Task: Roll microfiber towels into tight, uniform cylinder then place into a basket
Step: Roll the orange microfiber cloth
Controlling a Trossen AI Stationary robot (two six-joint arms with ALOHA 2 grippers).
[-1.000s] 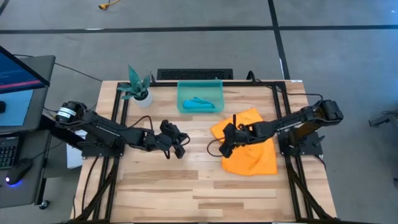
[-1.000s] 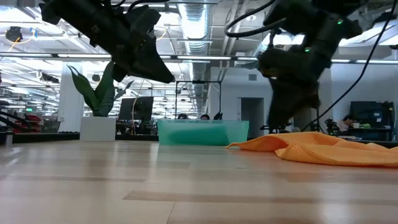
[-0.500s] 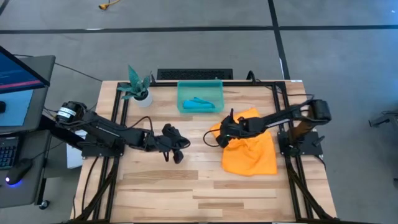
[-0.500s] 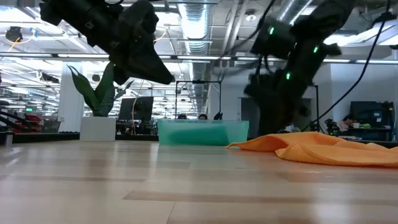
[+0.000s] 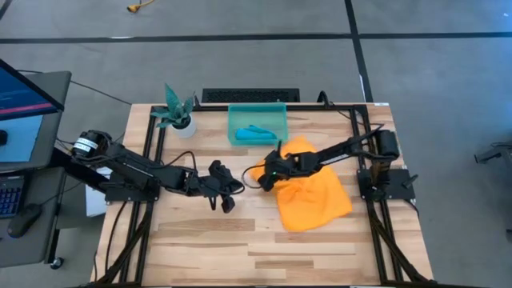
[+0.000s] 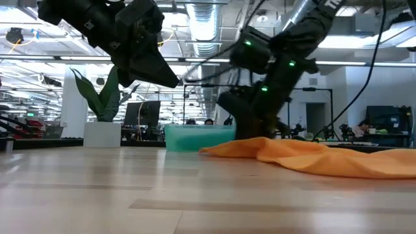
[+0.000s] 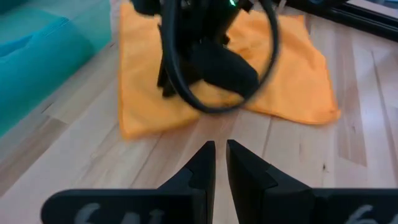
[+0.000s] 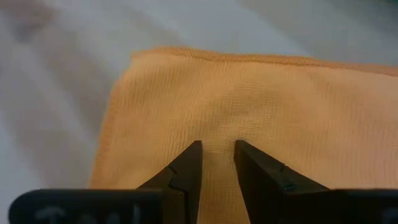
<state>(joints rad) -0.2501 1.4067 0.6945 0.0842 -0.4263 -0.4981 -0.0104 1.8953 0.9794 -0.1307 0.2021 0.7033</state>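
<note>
The orange-yellow towel (image 5: 316,194) lies crumpled on the table's right half, resting on its underside. My right gripper (image 5: 268,174) is down on its left end, shut on the cloth. My left gripper (image 5: 226,202) hangs shut above bare wood just left of the towel, holding nothing. The teal basket (image 5: 278,112) stands at the far edge, with a rolled teal-blue towel (image 5: 256,134) lying inside it. In the low view the orange towel (image 6: 312,156) spreads in front of the basket (image 6: 188,138). My right gripper pinches a small pucker of the orange towel (image 8: 217,132) between its two fingers, a little in from the cloth's left edge (image 8: 112,118). The fingers come slanting down from the table's right side. The towel lies on the table, slack behind the hold.
A white pot with a teal plant (image 5: 180,118) stands at the far left, beside the basket. A black frame runs along the table's left, right and far sides. Bare wood lies along the near edge (image 5: 256,256).
My right gripper has gone down and toward the table's left edge, dragging the orange towel with it. The towel's left end has slid along the table to below the basket, and the rest has followed a little. My left gripper has turned slightly in place.
</note>
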